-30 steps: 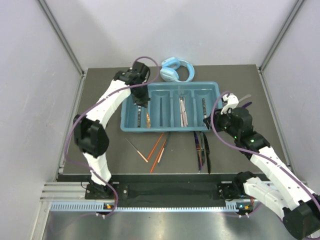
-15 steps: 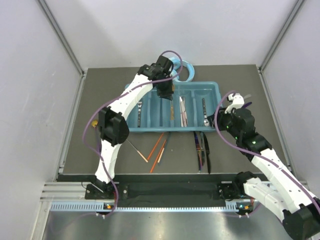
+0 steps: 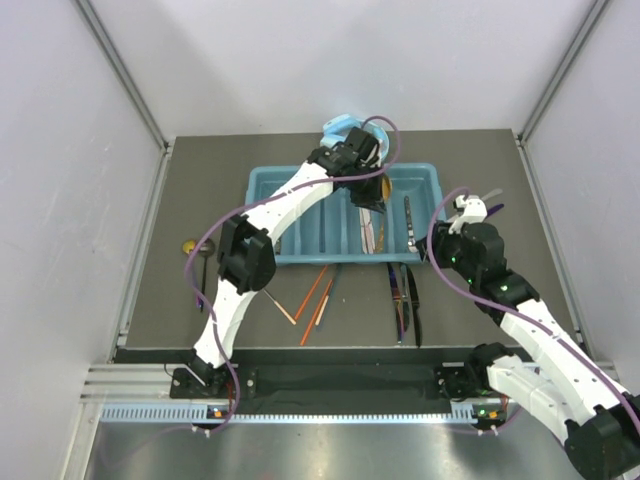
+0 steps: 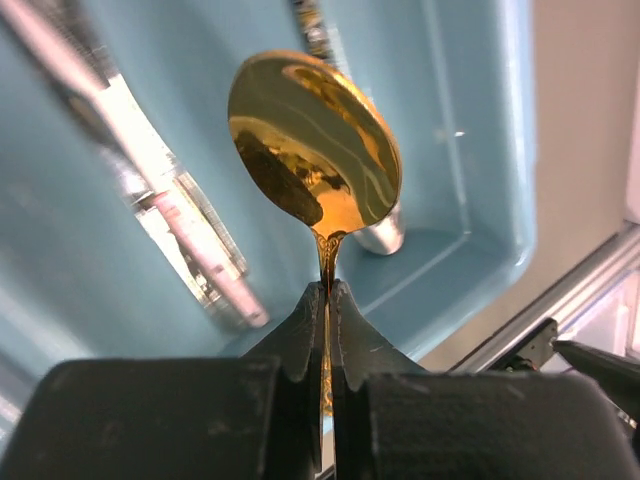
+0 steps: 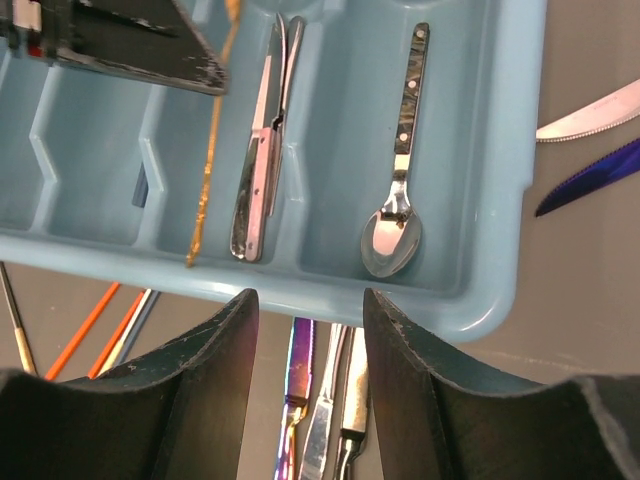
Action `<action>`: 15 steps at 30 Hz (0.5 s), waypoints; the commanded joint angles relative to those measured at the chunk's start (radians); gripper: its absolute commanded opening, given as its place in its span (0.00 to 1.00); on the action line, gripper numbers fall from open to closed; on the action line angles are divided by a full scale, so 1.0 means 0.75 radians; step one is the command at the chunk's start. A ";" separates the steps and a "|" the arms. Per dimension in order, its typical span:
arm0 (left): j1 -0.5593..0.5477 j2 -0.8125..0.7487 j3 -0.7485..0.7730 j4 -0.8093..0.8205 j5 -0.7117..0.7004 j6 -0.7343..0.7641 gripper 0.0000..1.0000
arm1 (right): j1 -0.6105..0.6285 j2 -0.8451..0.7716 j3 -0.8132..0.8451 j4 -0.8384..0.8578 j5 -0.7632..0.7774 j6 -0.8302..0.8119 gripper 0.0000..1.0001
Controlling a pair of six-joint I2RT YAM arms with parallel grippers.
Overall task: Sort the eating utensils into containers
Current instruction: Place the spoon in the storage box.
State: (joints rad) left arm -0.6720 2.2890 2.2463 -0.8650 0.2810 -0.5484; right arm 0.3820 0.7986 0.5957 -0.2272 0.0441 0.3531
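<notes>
Top external view has the left arm stretched far forward and across the teal tray. Its left gripper is pressed together on the neck of a gold spoon, held above the tray's right-hand compartments. The right gripper hangs spread and empty just over the tray's near rim, close to the silver spoon in the end compartment. Orange chopsticks and knives lie on the table just beside that rim.

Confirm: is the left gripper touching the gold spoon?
Touching. Left wrist view shows the left gripper pinched shut on the gold spoon just below its bowl.
</notes>
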 commanded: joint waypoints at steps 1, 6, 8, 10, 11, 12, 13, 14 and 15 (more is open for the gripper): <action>-0.016 0.012 0.057 0.178 0.079 -0.009 0.00 | -0.012 -0.020 -0.005 0.047 0.011 0.028 0.46; -0.026 0.061 0.057 0.306 0.151 -0.066 0.00 | -0.012 -0.009 -0.009 0.041 0.007 0.034 0.46; -0.028 0.081 0.057 0.382 0.169 -0.103 0.00 | -0.014 -0.014 -0.013 0.037 0.005 0.036 0.46; -0.037 0.108 0.061 0.439 0.182 -0.116 0.00 | -0.012 -0.020 -0.023 0.033 0.009 0.036 0.46; -0.039 0.114 0.063 0.452 0.176 -0.122 0.00 | -0.012 -0.024 -0.025 0.031 0.011 0.036 0.46; -0.045 0.128 0.065 0.468 0.176 -0.126 0.00 | -0.012 -0.028 -0.033 0.029 0.013 0.036 0.46; -0.047 0.134 0.065 0.478 0.172 -0.130 0.00 | -0.012 -0.032 -0.037 0.029 0.011 0.036 0.46; -0.047 0.143 0.063 0.505 0.171 -0.142 0.00 | -0.012 -0.032 -0.042 0.029 0.013 0.036 0.46; -0.047 0.157 0.065 0.515 0.176 -0.150 0.00 | -0.012 -0.036 -0.046 0.029 0.013 0.036 0.46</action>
State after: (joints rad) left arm -0.6952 2.3882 2.2547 -0.6075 0.3832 -0.6250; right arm 0.3817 0.7963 0.5728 -0.2279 0.0441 0.3702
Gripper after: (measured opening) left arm 0.020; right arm 0.461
